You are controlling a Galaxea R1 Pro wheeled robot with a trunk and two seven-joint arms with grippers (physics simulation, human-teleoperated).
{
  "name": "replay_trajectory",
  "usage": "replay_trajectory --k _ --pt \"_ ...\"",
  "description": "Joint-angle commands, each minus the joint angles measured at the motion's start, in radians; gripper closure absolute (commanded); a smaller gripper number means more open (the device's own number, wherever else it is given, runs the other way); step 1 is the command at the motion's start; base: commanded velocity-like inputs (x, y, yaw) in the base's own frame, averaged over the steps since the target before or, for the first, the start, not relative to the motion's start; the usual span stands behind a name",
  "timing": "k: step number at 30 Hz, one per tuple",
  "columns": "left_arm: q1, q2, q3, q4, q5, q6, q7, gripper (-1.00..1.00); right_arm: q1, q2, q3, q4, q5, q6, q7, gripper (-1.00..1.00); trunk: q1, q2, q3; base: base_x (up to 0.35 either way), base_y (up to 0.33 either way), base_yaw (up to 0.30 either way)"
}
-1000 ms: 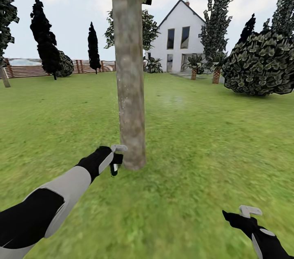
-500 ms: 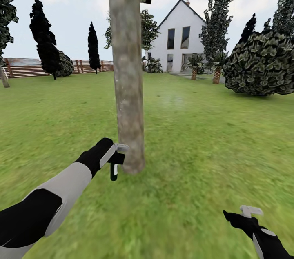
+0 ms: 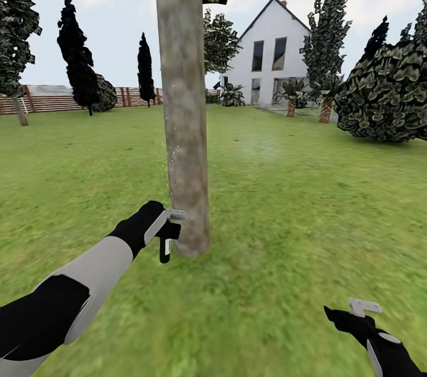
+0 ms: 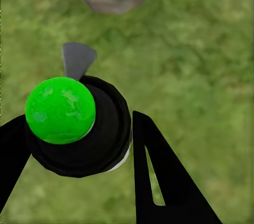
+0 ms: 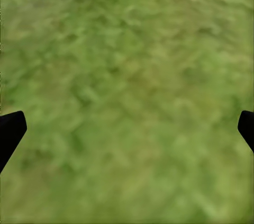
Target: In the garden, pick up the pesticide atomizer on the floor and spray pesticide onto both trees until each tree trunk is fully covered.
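**Trunk blocks the left arm, open lawn elsewhere**

The thick tree trunk (image 3: 185, 104) stands straight ahead of the left gripper (image 3: 168, 228), just beside the atomizer (image 3: 165, 249) it clasps; no way forward there. Grass (image 3: 296, 211) lies open to either side of the trunk. The right gripper (image 3: 363, 307), fingers spread, hangs over bare lawn. A big bush (image 3: 385, 95) and the fence (image 3: 47, 101) stand well apart.

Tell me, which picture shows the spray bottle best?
The left wrist view: the pesticide atomizer sits big and close between the left pincer's fingers, seen end-on with a green end. The head view shows it small beside the tree trunk. The right wrist view faces grass.
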Motion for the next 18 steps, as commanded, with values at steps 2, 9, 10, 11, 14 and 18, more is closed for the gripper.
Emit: replay_trajectory --k 2,9,10,11,14,18 --pt "0.0 0.002 0.0 0.0 0.0 0.0 0.001 1.0 0.001 0.0 0.0 0.0 0.0 0.0 0.0 -1.0 0.0 0.0 0.0 0.069 -0.002 -0.13" --pt "0.005 0.004 -0.004 0.003 0.0 -0.001 0.0 1.0 0.0 0.001 0.0 0.0 0.0 0.0 0.0 -1.0 0.0 0.0 0.0 0.133 0.0 -0.084" --pt "0.006 0.004 -0.004 0.003 0.0 -0.001 0.0 1.0 0.001 0.0 0.0 0.0 0.0 0.0 0.0 -1.0 0.0 0.0 0.0 0.01 0.0 -0.003" --pt "0.006 0.004 -0.004 0.004 0.0 0.0 0.0 1.0 0.001 0.0 0.0 0.0 0.0 0.0 0.0 -1.0 0.0 0.0 0.0 0.005 0.0 -0.002" --pt "0.006 0.008 -0.003 0.008 0.002 0.0 0.001 1.0 0.001 0.0 0.0 0.0 0.0 0.0 0.0 -1.0 0.0 0.0 0.0 0.07 0.032 -0.001" --pt "0.007 0.017 -0.005 0.02 0.003 -0.003 0.0 1.0 0.001 0.0 0.0 0.0 0.0 0.0 0.0 -1.0 0.0 0.0 0.0 0.221 0.085 0.0"
